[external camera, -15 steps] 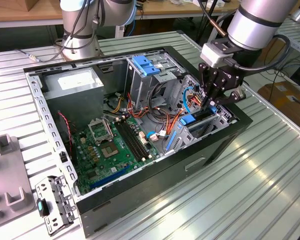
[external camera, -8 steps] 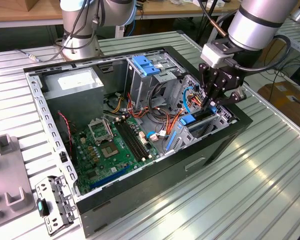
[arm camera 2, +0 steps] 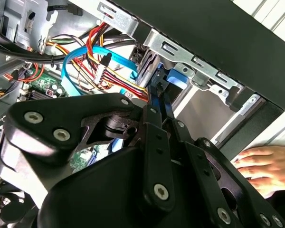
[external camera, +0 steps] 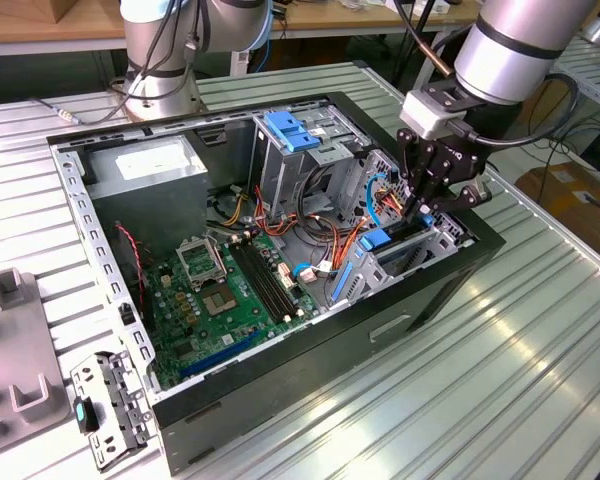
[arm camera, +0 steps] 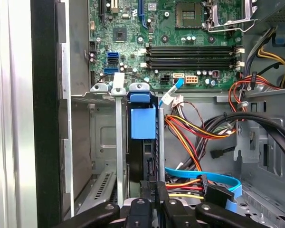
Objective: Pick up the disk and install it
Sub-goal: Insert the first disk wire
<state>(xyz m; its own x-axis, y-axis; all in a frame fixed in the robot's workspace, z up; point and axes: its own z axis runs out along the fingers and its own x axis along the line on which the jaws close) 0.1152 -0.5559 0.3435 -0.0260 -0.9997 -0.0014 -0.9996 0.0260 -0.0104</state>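
The open computer case (external camera: 280,300) lies on its side on the slatted metal table (external camera: 540,330), with the motherboard (external camera: 230,290) exposed and the grey power-supply box (external camera: 145,175) at the far corner. A tall drive cage with a blue handle (external camera: 290,130) stands near the middle. At the end of the case on the exterior view's right sits a lower metal drive bay (arm camera: 109,142), flanked by bundles of coloured cables (arm camera: 190,133).

The disk (arm camera: 142,126) stands on edge inside this bay, slotted between the bay's metal walls; its blue plastic rail and tab face upward in the first wrist view. Its label is not visible.

The gripper (external camera: 423,205) is positioned directly over the bay, with its narrow fingers drawn close together at the disk's top edge. Whether they clamp the disk or merely press against it cannot be determined.

A person's hand (arm camera 2: 266,164) rests on the table just outside the case wall.

Handling assessment: the disk is likely rigid, fairly dense and shock-sensitive. The bare metal faces are probably slippery. The long edges at the blue rails offer the soundest grip points, and force should act straight along the bay's guides.
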